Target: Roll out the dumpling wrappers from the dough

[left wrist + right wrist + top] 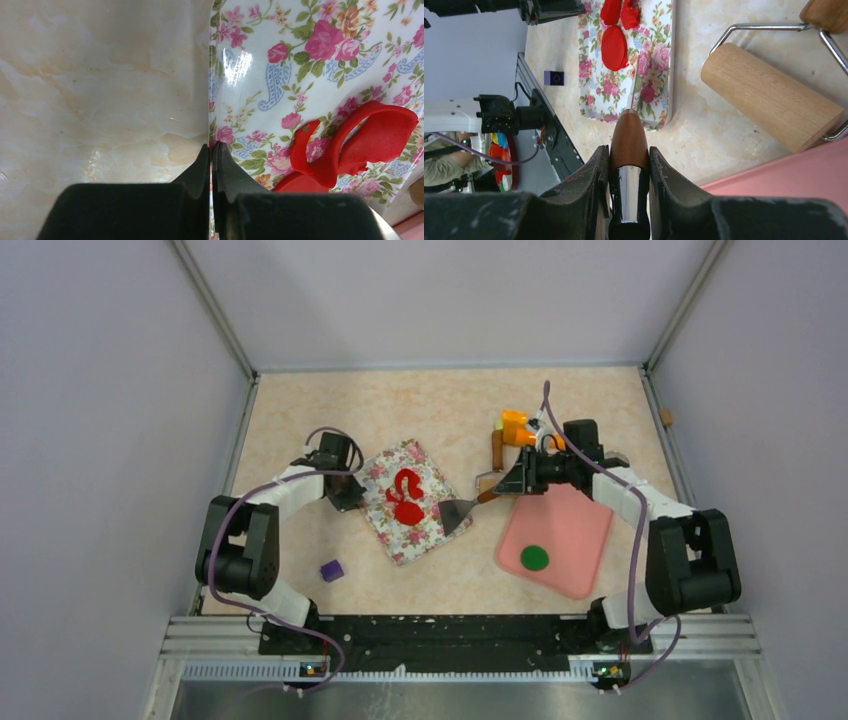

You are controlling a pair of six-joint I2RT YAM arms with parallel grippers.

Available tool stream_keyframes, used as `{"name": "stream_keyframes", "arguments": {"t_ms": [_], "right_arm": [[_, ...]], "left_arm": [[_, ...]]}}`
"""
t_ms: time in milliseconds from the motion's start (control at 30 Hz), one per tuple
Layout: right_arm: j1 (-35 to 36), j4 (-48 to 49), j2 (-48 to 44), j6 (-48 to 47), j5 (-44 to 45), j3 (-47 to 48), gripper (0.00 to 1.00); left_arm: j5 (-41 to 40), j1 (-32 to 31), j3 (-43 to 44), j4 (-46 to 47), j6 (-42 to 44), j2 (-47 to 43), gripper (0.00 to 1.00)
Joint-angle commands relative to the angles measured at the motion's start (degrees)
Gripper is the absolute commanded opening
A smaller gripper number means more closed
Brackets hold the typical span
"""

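Note:
A floral board (425, 530) lies mid-table. On it are a flat red dumpling wrapper (408, 512) and, just behind it, a ragged looped red dough strip (404, 483). My left gripper (345, 490) is shut on the board's left edge; the left wrist view shows that edge (212, 100) running in between the closed fingertips (212, 148), with the strip (370, 140) to the right. My right gripper (520, 478) is shut on the brown wooden handle (629, 142) of a scraper, whose metal blade (455, 513) rests at the board's right edge. The wrapper (614, 47) also shows in the right wrist view.
A pink mat (575, 525) with a green disc (534, 558) lies under the right arm. A wooden rolling pin (771, 95) and an orange tool (515, 428) sit behind the right gripper. A purple cube (332, 570) sits near the left arm's base.

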Motion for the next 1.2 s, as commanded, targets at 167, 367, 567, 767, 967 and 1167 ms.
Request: {"name": "stream_keyframes", "arguments": {"t_ms": [167, 367, 567, 767, 967, 1167], "right_arm": [[1.86, 3.77, 2.71, -6.06, -0.25, -0.3, 0.0], [1.98, 4.86, 5.53, -7.27, 0.93, -0.63, 0.0], [2.98, 5.54, 7.48, -7.44, 1.96, 0.19, 0.0], [3.89, 7.45, 9.86, -6.56, 3.57, 1.35, 0.0], [4.48, 8.23, 12.6, -6.47, 4.36, 3.45, 0.0], [4.97, 8.5, 14.16, -6.26, 4.94, 4.57, 0.0]], "left_arm": [[0.6, 1.59, -0.98, -0.47, -0.03, -0.86, 0.0], [2.33, 1.79, -1.24, 0.44, -0.35, -0.73, 0.0], [4.23, 1.99, -1.22, 0.73, -0.7, -0.72, 0.0], [5.12, 2.24, -1.16, 0.48, -0.5, -0.86, 0.0], [5.94, 2.51, -1.47, 0.75, -0.78, -0.87, 0.0], [7.26, 2.62, -1.4, 1.3, -1.48, -0.46, 0.0]]}}
